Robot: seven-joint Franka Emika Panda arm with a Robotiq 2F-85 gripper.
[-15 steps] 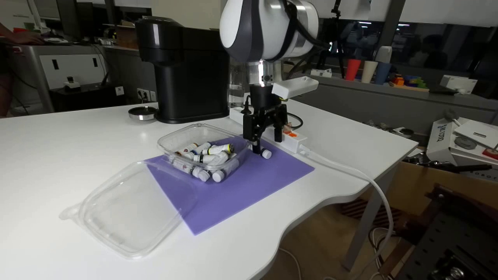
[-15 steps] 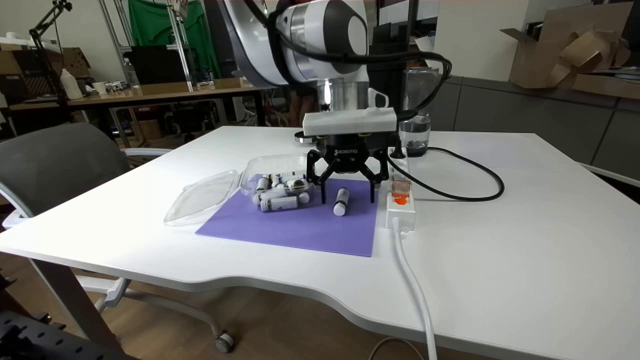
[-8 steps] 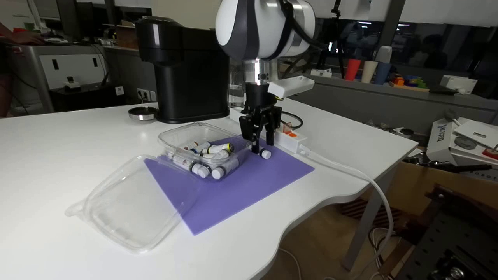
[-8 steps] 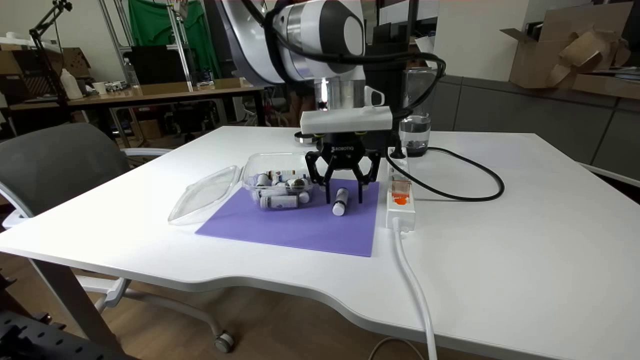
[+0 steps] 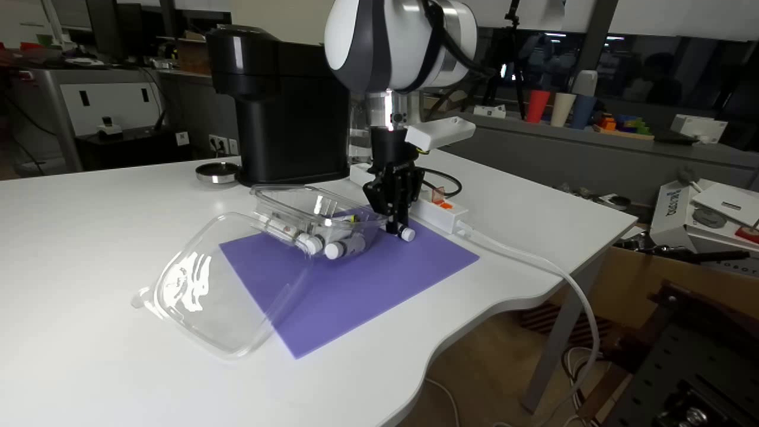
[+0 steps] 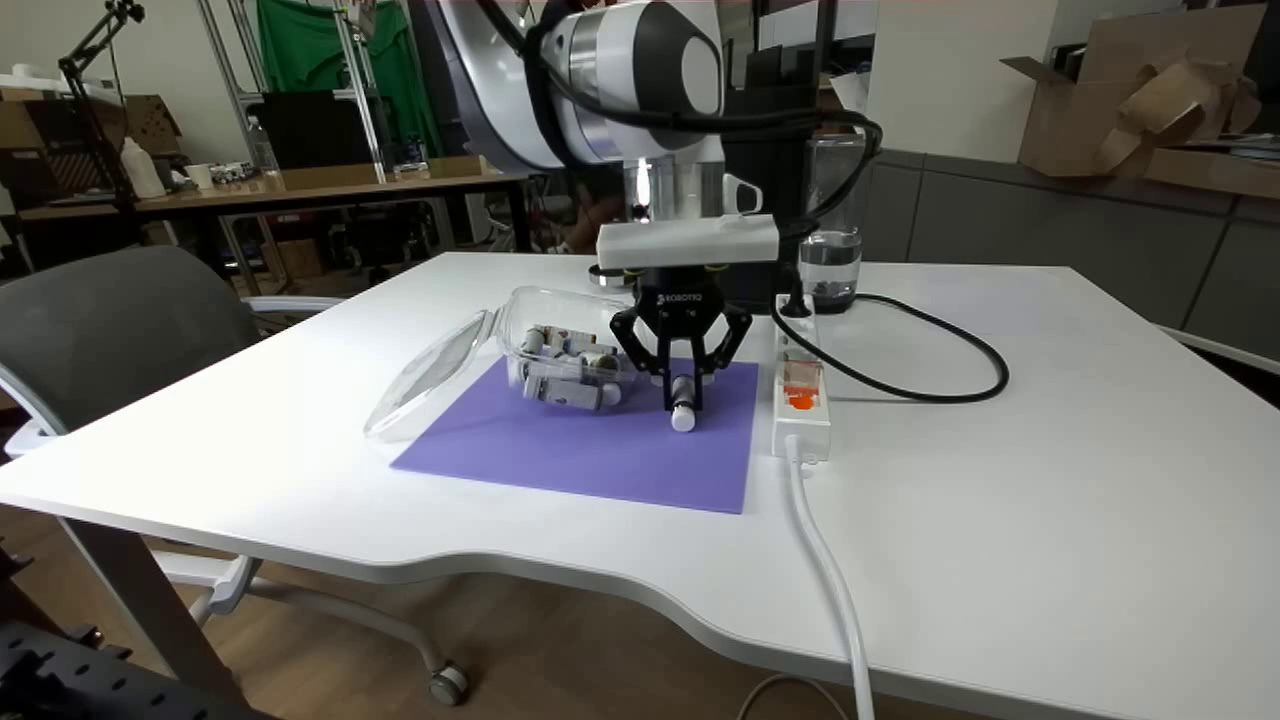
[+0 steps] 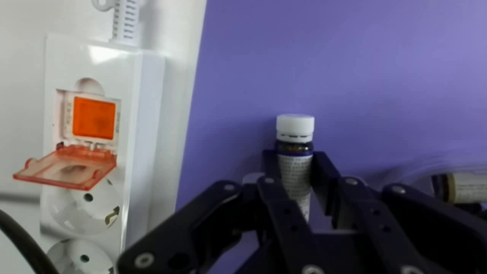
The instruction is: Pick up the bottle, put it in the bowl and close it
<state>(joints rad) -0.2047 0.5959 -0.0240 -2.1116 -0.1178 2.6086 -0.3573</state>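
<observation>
Bowl (image 5: pixel 320 204) and lid (image 5: pixel 231 290): both have shifted since half a second ago; in an exterior view the bowl now looks tipped, vials (image 5: pixel 334 250) heaped inside, and the lid spreads open beside it, its edge over a corner of the purple mat (image 5: pixel 362 302).
Arm (image 5: pixel 400 47): it reaches in from above, wrist near vertical, gripper (image 5: pixel 398 226) pointing straight down.
Bottle (image 6: pixel 683 418): in an exterior view it lies on the mat, cap toward the camera, outside the bowl and near it.
Gripper over the mat: its fingers, spread half a second ago, have come together on the bottle. The outer link nearest the bowl overlaps the rim; I cannot tell whether they touch, but it may be what tilts the bowl.
Fingers (image 7: pixel 323 167): in the wrist view they flank the labelled barrel below the white cap, with no gap seen; I read that as clamped.
Power strip (image 7: pixel 146 114): on the side away from the bowl, apart from the fingers.
Lift: best done straight up with a firm, even squeeze on the round barrel, no sideways sweep until bottle and links clear the rim; the bowl should settle before the bottle goes in, and the lid comes last.
</observation>
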